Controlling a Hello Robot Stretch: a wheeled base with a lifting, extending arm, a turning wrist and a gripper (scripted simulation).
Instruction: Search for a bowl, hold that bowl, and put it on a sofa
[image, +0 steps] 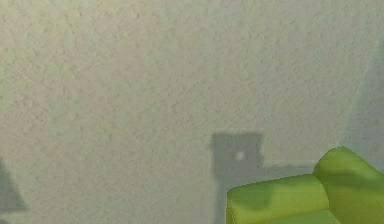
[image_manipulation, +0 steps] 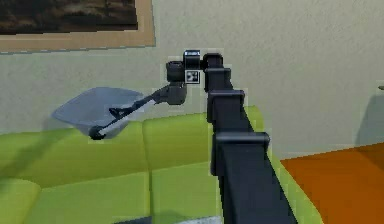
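Observation:
A pale grey-blue shallow bowl (image_manipulation: 92, 106) hangs at the far end of my gripper (image_manipulation: 106, 127), clear of every surface, so the gripper holds it. The dark arm (image_manipulation: 235, 140) rises from the arm side view's bottom edge and reaches out over a lime-green sofa (image_manipulation: 90, 170). The bowl sits in the air just above the sofa's backrest, in front of the wall. A corner of the same green sofa (image: 305, 195) appears at the forward view's lower right.
A dark framed picture (image_manipulation: 70, 20) hangs on the wall above the sofa. An orange-brown surface (image_manipulation: 340, 180) lies right of the sofa. A plain pale wall (image: 150, 90) stands close ahead in the forward view.

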